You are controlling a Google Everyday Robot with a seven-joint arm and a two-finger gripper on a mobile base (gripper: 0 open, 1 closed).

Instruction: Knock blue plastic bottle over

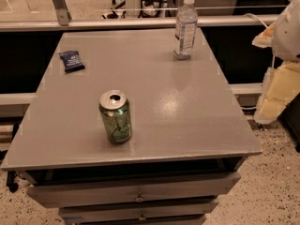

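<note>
The blue plastic bottle (185,28) stands upright near the far right corner of the grey table top (154,93). It is clear, with a white cap and a pale blue-and-white label. My gripper (274,100) is at the right edge of the view, a pale yellowish shape hanging below the white arm (289,25). It is off the table's right side, to the right of the bottle and nearer the camera, and apart from it.
A green soda can (115,116) stands upright, opened, near the table's front left. A small dark blue packet (71,60) lies at the far left. Drawers (136,191) sit under the table top. A rail and glass partition (140,22) run behind the table.
</note>
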